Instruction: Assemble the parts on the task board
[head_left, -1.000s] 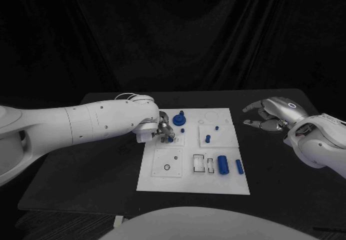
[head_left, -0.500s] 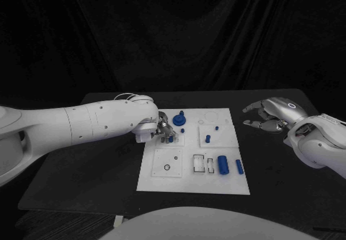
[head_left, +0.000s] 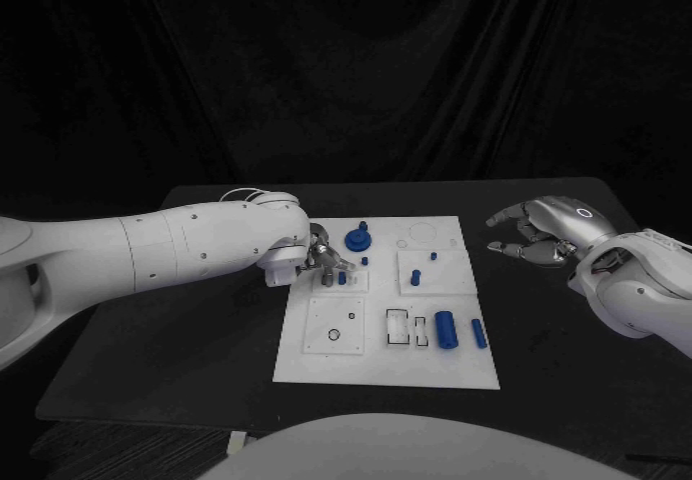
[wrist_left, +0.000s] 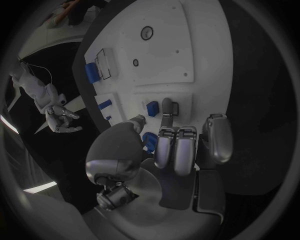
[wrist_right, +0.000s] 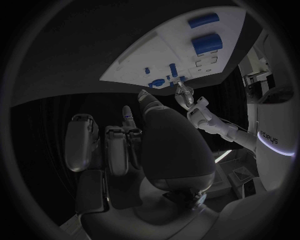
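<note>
The left hand (head_left: 320, 262) was down at the far-left part of the white board (head_left: 378, 368), its fingers (wrist_left: 167, 114) reaching onto the board around a small blue block (wrist_left: 152, 108) that sat in a square recess just beyond the fingertips. In the left wrist view one finger lay right beside that block and the thumb came in from the other side, with a second blue piece (wrist_left: 149, 141) partly hidden under the palm; whether the hand was actually pinching anything I could not tell. The relation that mattered was that the block lay straight ahead of the fingertips, between thumb and finger, but the next move looked like drawing the hand back and leaving the block in place. The right hand (head_left: 537, 231) hung off the board's far-right side, well apart from it, fingers curled loosely and apart and holding nothing. The left hand was plainly the nearer one to the parts at the far edge. Two blue cylinders (head_left: 447, 329) lay near the board's right side, their long axes running from the near edge toward the far one, closer to the right arm.
</note>
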